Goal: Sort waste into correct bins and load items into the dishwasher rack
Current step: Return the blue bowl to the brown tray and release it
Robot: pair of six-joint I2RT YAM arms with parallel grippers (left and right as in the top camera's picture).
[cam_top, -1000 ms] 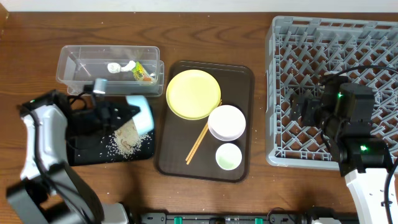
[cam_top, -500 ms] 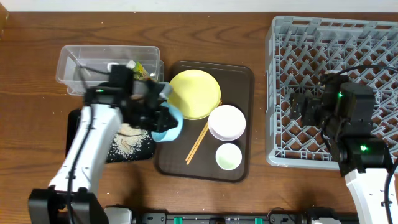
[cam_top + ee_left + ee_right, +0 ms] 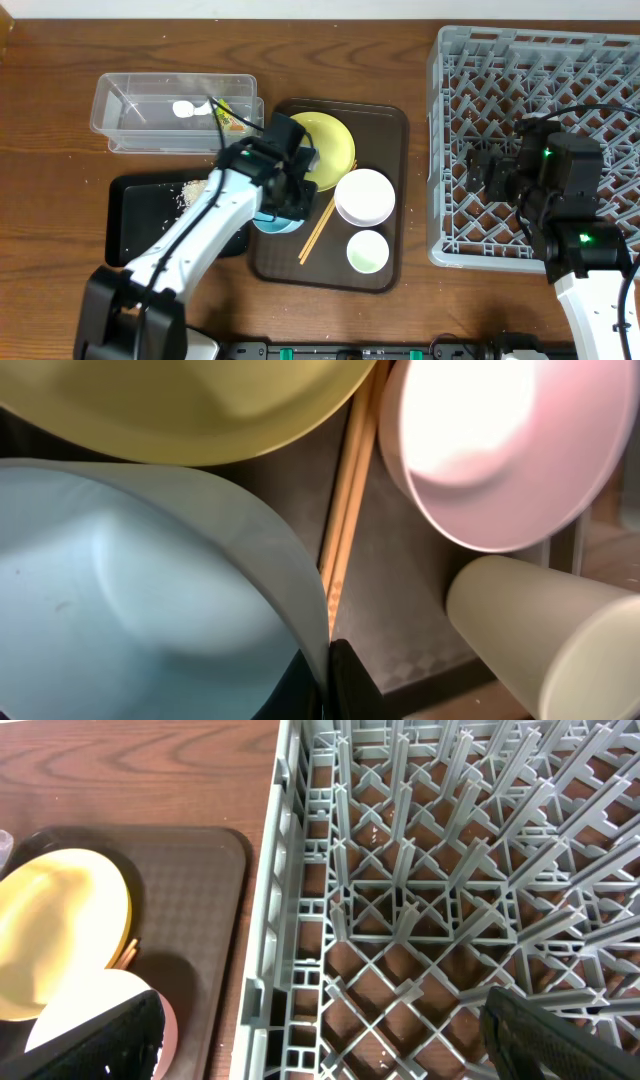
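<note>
The light blue bowl (image 3: 272, 220) hangs low over the left rim of the brown serving tray (image 3: 385, 115). That puts it about midway along the bench, a little toward the near edge, just beside the yellow plate (image 3: 335, 150). The left claw (image 3: 326, 685) is pinched down on the bowl's rim, apparently with one finger inside and one outside.

The bowl looks like thin, stiff plastic: light, smooth and probably slippery. A pinch on the rim is the sensible hold, though the bowl may swing or slide if tilted quickly.

The chopsticks (image 3: 318, 228) lie just beside it, then the white bowl (image 3: 364, 196) and the small white cup (image 3: 367, 251). At the bench's right edge the right claw (image 3: 330, 1040) hovers over the dishwasher rack (image 3: 600, 60), spread wide and empty. The bowl probably belongs on the brown tray, beside the yellow plate.
</note>
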